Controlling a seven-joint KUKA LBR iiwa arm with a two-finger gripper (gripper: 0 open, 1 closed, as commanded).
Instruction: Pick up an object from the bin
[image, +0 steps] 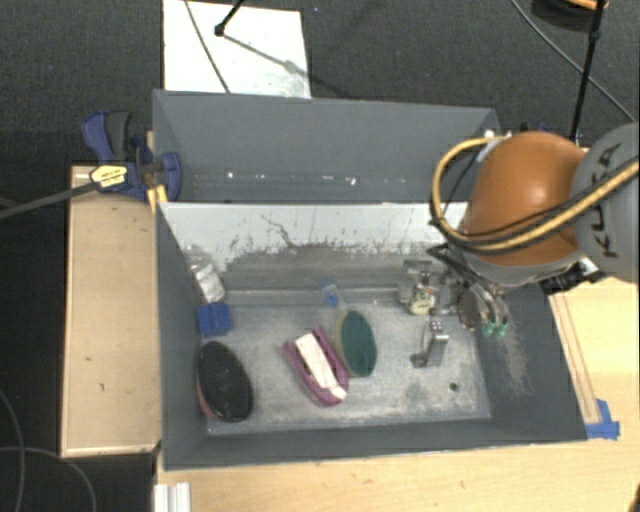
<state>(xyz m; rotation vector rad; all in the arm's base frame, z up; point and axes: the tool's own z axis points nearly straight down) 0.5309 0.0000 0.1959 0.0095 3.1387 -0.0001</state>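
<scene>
Arm: the orange-capped robot arm (520, 195) reaches in from the right, with its gripper (431, 352) low over the bare floor in the right part of the grey bin (300, 150).
Nearest thing: a dark green oval (358, 343), left of the gripper and apart from it.
Beside it: a purple and white piece (318, 367), lying aslant.
Left side: a black oval (222, 381); behind it, a blue block (213, 320) and a small clear piece (207, 283).
Back: a small blue scrap (330, 295).
</scene>
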